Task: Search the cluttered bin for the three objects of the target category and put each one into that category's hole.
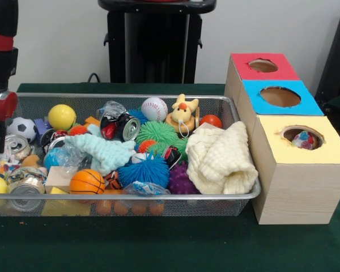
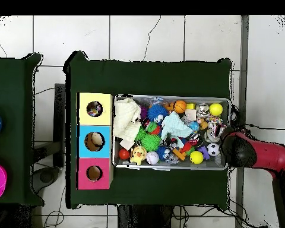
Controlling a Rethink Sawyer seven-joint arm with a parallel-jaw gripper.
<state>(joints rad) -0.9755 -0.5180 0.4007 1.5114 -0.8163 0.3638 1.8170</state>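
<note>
Here you have the wire bin (image 1: 226, 103) as your anchor, sitting on the green table (image 1: 158, 249) and packed with clutter. The arm (image 1: 1, 51) comes down at the bin's left end in the front view, and its gripper (image 1: 0, 144) dips among the things there; you cannot tell from either view whether it is spread or pressed together. In the overhead view the red arm (image 2: 257, 153) reaches the same end of the bin from outside it.

Inside the bin, a cream cloth (image 1: 221, 158) fills the end nearest the boxes. A pale blue cloth (image 1: 105, 152) lies near the middle, with a green spiky ball (image 1: 157, 132) and a blue spiky ball (image 1: 144, 170) just beside it. A small basketball (image 1: 86, 181) sits at the front rim, a baseball (image 1: 154, 108) and a yellow ball (image 1: 62, 117) near the back rim, and a soccer ball (image 1: 21, 128) close to the gripper. A crushed can (image 1: 126, 127) lies between the yellow ball and the baseball.

Touching the bin's other end stands a row of three boxes with holes: yellow box (image 1: 300, 144), blue box (image 1: 280, 97), red box (image 1: 263, 66). You can see something coloured inside the yellow box's hole.
</note>
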